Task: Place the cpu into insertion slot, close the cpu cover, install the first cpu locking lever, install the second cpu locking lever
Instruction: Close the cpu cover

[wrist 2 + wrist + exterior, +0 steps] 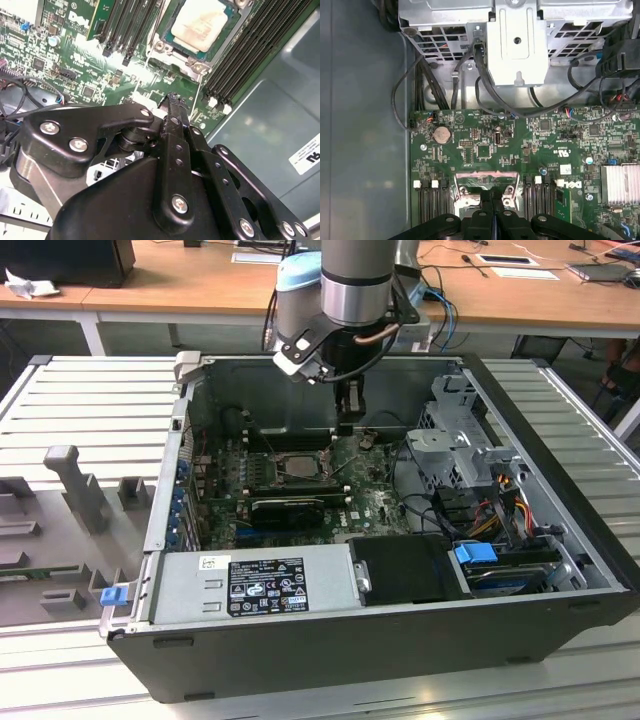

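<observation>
Cpu [202, 22]: lies flat in the insertion slot [300, 466], pale metal top facing up, as seen in the second wrist view. Square in outline, so no long axis to record; edges run parallel with the long black memory slots [240, 55] that flank the socket on both sides. Silver metal framing [186, 61] with screw heads sits close round the chip. Cannot tell whether the cpu cover lies shut over it. Insertion slot: set near the middle of the green circuit board [485, 135], on the floor of the open computer case [350, 660]. Gripper [350, 412]: hangs above the board near the socket, offset toward the case's far wall and the exterior view's right. Fingers [485, 202] pressed together along a single line, nothing held between them. Contact with chip or framing not evident. Further out on the board: coin cell [441, 134] and finned heat sink [620, 182]. Beyond the board's edge: grey drive cage [517, 45], with black cables looping below it. Along the near side of the case in the exterior view: grey power supply [255, 585].
</observation>
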You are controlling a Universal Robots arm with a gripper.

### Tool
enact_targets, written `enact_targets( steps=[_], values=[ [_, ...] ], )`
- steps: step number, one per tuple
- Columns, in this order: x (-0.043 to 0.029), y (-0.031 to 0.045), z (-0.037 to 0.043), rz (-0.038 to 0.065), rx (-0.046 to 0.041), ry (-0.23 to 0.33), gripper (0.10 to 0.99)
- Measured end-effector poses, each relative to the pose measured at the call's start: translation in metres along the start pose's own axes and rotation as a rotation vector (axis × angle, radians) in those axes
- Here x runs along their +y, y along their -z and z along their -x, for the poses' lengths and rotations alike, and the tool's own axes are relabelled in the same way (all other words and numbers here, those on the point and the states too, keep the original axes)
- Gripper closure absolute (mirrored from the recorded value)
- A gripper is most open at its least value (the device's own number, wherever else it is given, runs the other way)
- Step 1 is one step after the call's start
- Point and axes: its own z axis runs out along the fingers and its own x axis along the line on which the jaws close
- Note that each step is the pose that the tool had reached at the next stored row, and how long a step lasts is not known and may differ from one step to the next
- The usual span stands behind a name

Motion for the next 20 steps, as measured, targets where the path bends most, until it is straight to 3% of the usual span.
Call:
enact_targets(
  steps=[20],
  values=[
    [0.0252, -0.0015, -0.0008, 0.000, 0.0000, 0.000, 0.980]
  ],
)
